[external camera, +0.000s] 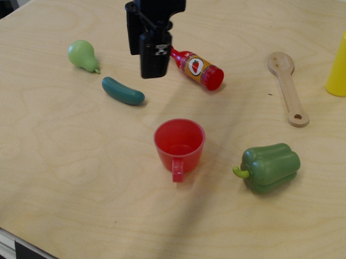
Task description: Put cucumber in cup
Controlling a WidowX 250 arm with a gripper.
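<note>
The dark teal cucumber (122, 91) lies on the wooden table (77, 162), left of centre. The red cup (179, 143) stands upright and empty near the middle, its handle towards the front. My black gripper (144, 63) hangs above the table, just up and right of the cucumber, clear of it. Its fingers (153, 56) stand apart and hold nothing.
A light green pear (82, 55) lies up and left of the cucumber. A red sauce bottle (196, 67) lies right of the gripper. A green bell pepper (270, 167) sits at the front right. A wooden spoon (288, 90) and a yellow bottle (342, 65) are at the right.
</note>
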